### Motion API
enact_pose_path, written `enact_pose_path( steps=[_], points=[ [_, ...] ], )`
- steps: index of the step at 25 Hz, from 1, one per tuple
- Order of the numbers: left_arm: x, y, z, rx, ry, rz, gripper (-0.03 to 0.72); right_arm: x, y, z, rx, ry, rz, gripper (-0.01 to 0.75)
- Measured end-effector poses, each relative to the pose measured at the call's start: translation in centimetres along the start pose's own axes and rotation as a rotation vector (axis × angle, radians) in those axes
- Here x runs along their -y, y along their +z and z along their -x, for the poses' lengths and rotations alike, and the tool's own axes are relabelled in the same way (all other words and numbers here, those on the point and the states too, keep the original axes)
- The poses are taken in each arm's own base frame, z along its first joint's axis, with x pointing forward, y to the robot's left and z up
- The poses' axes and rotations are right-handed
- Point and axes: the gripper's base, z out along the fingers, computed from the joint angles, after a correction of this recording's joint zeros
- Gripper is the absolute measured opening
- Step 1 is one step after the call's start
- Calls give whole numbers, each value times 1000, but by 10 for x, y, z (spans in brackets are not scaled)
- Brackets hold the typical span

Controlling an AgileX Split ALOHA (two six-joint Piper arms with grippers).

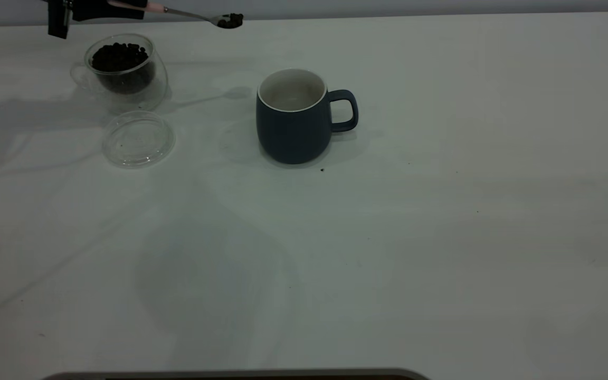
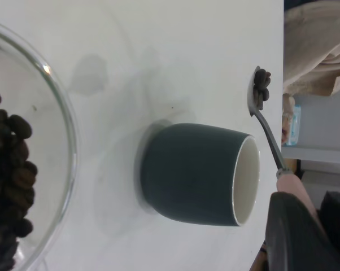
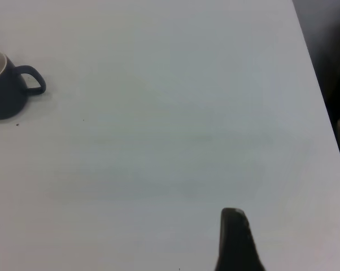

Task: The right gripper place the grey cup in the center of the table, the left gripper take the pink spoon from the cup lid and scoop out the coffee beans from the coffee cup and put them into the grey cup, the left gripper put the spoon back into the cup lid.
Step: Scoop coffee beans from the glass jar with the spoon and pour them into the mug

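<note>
My left gripper (image 1: 134,6) is shut on the pink handle of the spoon (image 1: 198,16), high at the far left above the table. The spoon bowl (image 1: 228,20) holds a few coffee beans and hangs between the glass coffee cup (image 1: 123,66) and the grey cup (image 1: 293,119), short of the grey cup's rim. The grey cup stands upright near the table's middle and looks empty, with its handle to the right. The left wrist view shows the spoon (image 2: 260,93), the grey cup (image 2: 192,175) and the glass cup's beans (image 2: 14,169). The clear lid (image 1: 138,139) lies empty.
My right gripper (image 3: 233,240) hovers over bare table well right of the grey cup (image 3: 3,84), outside the exterior view. A stray speck (image 1: 322,170) lies by the cup's base. The table edge (image 3: 322,113) runs close to the right arm.
</note>
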Motion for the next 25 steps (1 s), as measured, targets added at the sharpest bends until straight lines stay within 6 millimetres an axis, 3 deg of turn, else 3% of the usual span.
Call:
enact_pose_path(
  steps=[25],
  points=[
    [8, 23, -7, -87, -9, 46, 129, 0, 0, 0, 0, 1, 2, 520]
  ],
)
